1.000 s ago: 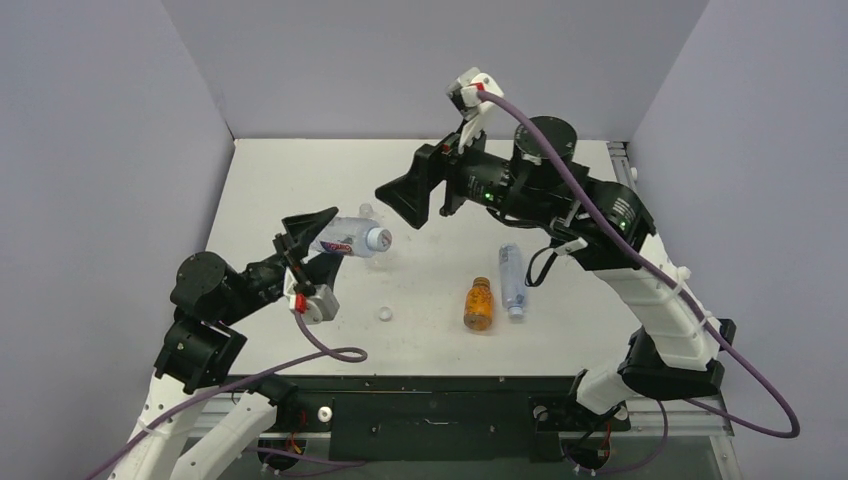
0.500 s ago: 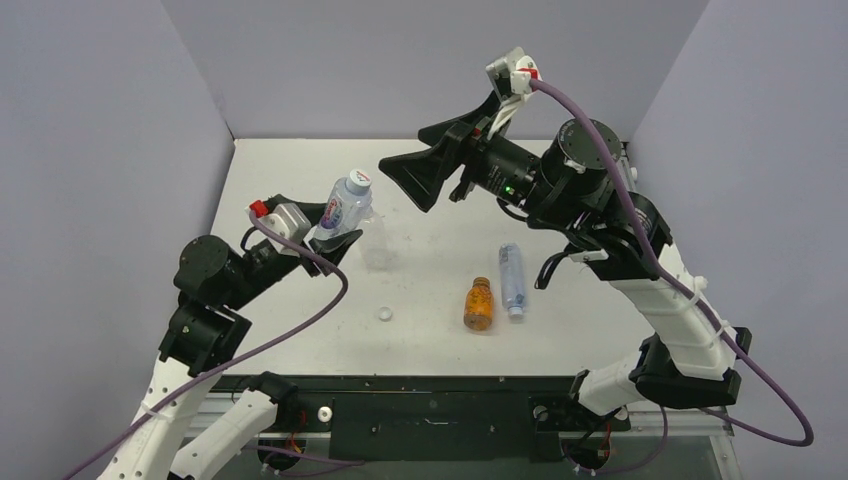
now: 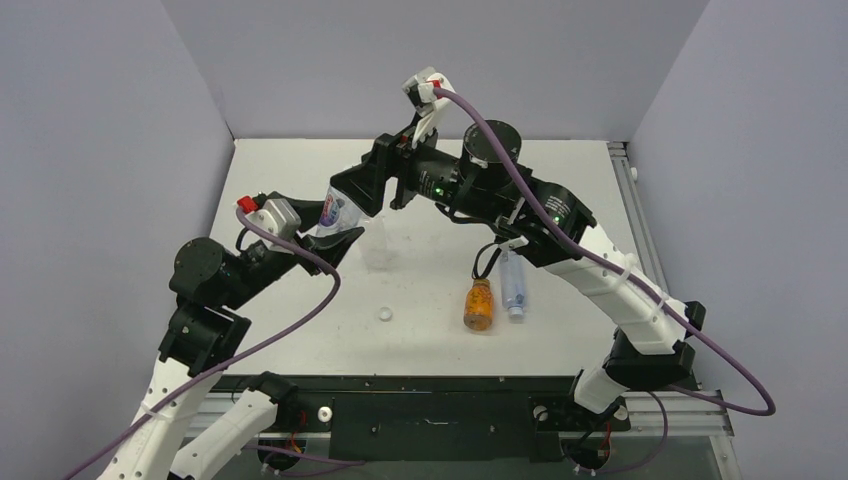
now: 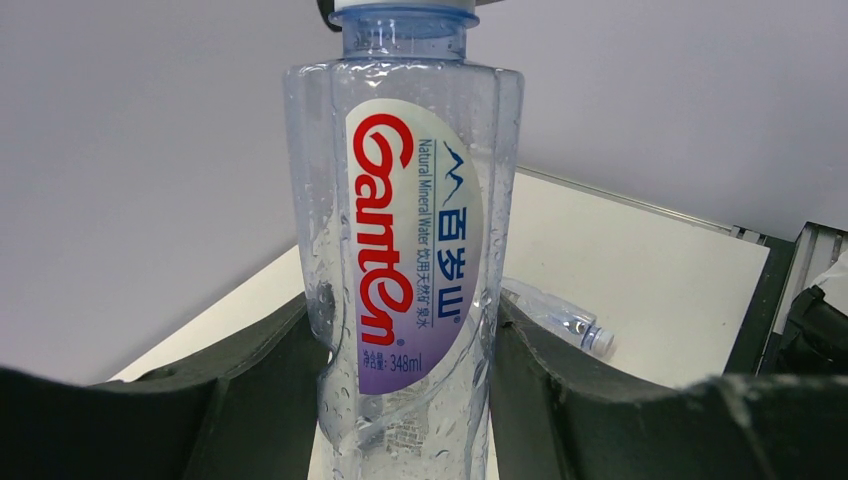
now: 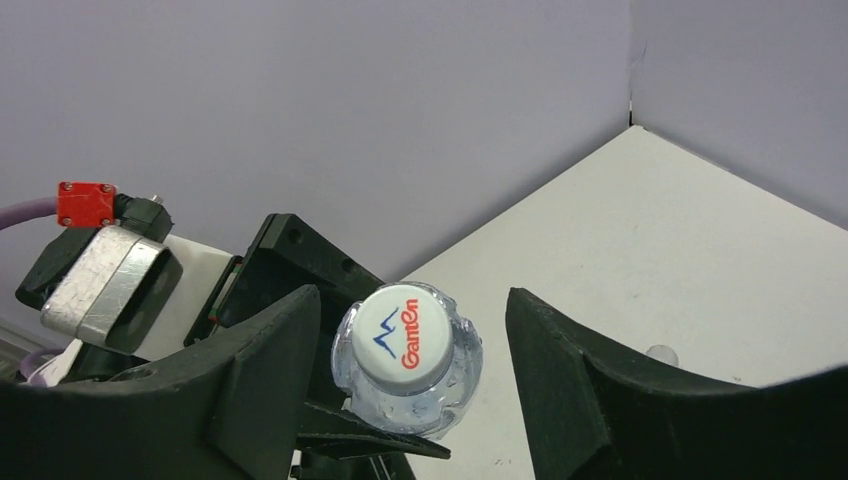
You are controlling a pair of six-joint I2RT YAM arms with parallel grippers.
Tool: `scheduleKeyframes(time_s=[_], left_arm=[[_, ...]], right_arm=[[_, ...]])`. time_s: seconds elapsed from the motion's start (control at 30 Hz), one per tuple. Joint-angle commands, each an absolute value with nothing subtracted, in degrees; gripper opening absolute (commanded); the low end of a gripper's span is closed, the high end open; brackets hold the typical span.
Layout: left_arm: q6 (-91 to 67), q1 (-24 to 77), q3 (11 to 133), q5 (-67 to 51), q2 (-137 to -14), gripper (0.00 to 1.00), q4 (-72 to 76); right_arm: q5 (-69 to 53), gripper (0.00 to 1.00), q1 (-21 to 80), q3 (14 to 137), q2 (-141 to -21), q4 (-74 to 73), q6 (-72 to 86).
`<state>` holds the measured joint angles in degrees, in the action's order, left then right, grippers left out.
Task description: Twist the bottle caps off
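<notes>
The left gripper (image 4: 405,400) pinches a Ganten bottle (image 4: 405,280) upright above the table (image 3: 560,180), its cap (image 5: 402,337) still on. The right gripper (image 5: 412,310) straddles that cap, fingers spread either side (from overhead it hides the cap entirely, and the left wrist view crops it). An orange bottle (image 3: 478,304) and a clear bottle (image 3: 512,280) lie side by side right of centre, with a loose cap (image 3: 385,314) well apart from them. A faint clear shape (image 3: 378,250) near the held bottle is hard to make out.

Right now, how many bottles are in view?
4. A Ganten bottle held in the left gripper; a faint clear bottle near it; an orange bottle and a long clear bottle lying side by side farther right. None seem hidden.
</notes>
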<state>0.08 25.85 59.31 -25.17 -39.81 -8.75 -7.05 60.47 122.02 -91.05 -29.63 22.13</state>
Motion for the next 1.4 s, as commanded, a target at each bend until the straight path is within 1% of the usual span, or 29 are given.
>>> scheduleKeyframes(time_s=[0.0, 0.13, 0.2, 0.23, 0.3, 0.37, 0.4, 0.47, 0.5, 0.57, 0.67, 0.73, 0.8, 0.83, 0.87, 0.9, 0.93, 1.0, 1.03, 1.13, 1.23, 1.33, 1.37], left_arm=[[-0.57, 25.93, 61.17, -26.27, -38.93, 0.00, -5.50], [-0.49, 25.93, 61.59, -25.90, -38.77, 0.00, -5.45], [-0.45, 25.93, 61.67, -25.91, -38.79, 0.00, -5.33], [-0.48, 25.93, 61.69, -25.95, -38.83, 0.00, -5.31], [-0.66, 25.93, 61.74, -25.93, -38.82, 0.00, -5.16], [-0.71, 25.93, 62.05, -25.82, -38.95, 0.00, -5.07], [-0.97, 25.93, 62.18, -25.70, -39.03, 0.00, -5.08], [-1.30, 25.93, 62.43, -25.28, -39.33, 0.00, -5.02], [-1.31, 25.93, 62.58, -25.22, -39.41, 0.00, -5.01], [-1.42, 25.93, 62.58, -25.15, -39.43, 0.00, -4.92], [-1.61, 25.93, 62.57, -25.02, -39.62, 0.00, -4.87], [-1.63, 25.93, 62.62, -24.89, -39.71, 0.00, -4.79], [-1.60, 25.93, 62.73, -24.95, -39.71, 0.00, -4.82], [-1.59, 25.93, 62.86, -25.04, -39.68, 0.00, -4.83], [-1.63, 25.93, 62.85, -25.09, -39.70, 0.00, -4.90], [-1.65, 25.93, 62.84, -25.20, -39.76, 0.00, -4.91], [-1.82, 25.93, 62.84, -25.44, -39.79, 0.00, -4.92], [-2.52, 25.93, 63.14, -25.81, -40.09, 0.00, -4.82], [-3.47, 25.93, 63.39, -26.05, -40.22, 0.00, -4.78], [-6.97, 25.93, 64.81, -28.28, -41.19, 0.00, -4.27], [-12.47, 25.85, 66.03, -31.61, -41.83, 0.00, -3.39], [-17.24, 25.84, 68.06, -38.51, -42.84, 0.00, -2.74], [-19.83, 25.84, 68.57, -40.39, -43.13, 0.00, -2.69]], right_arm=[[-6.64, 0.61, 60.91, 125.31, -91.34, -25.79, 23.94], [-7.33, 0.57, 61.21, 127.64, -93.12, -26.98, 24.16], [-7.45, 0.52, 61.37, 127.73, -93.59, -27.05, 24.29], [-7.46, 0.47, 61.49, 127.76, -93.82, -26.97, 24.35], [-7.61, 0.42, 61.66, 127.88, -94.16, -26.90, 24.38], [-7.85, 0.41, 61.85, 128.21, -94.47, -27.14, 24.15], [-8.03, 0.41, 62.09, 128.40, -94.52, -27.48, 23.99], [-7.81, 0.45, 62.46, 128.50, -94.66, -27.89, 23.48], [-7.56, 0.49, 62.56, 128.56, -94.66, -27.96, 23.18], [-7.31, 0.53, 62.77, 128.42, -94.66, -28.06, 22.98], [-7.49, 0.54, 62.84, 128.41, -94.64, -28.04, 22.97], [-7.35, 0.50, 62.92, 128.36, -94.73, -28.04, 22.96], [-7.21, 0.38, 62.93, 128.35, -94.75, -27.99, 22.89], [-7.10, 0.35, 62.89, 128.44, -94.70, -28.00, 22.87], [-7.11, 0.26, 62.87, 128.42, -94.56, -27.98, 22.70], [-6.82, 0.21, 62.90, 128.41, -94.43, -27.93, 22.69], [-6.75, 0.12, 62.92, 128.41, -94.29, -27.85, 22.44], [-6.51, 0.01, 62.87, 128.36, -93.74, -27.76, 21.82], [-6.81, 0.00, 62.83, 128.29, -93.50, -27.57, 21.46], [-10.56, 0.00, 62.45, 127.08, -91.53, -25.98, 19.27], [-20.60, 0.00, 61.26, 122.74, -88.84, -20.05, 18.61], [-33.15, 0.00, 60.24, 119.55, -86.57, -14.23, 20.57], [-35.30, 0.00, 59.86, 119.32, -86.35, -11.73, 21.84]])
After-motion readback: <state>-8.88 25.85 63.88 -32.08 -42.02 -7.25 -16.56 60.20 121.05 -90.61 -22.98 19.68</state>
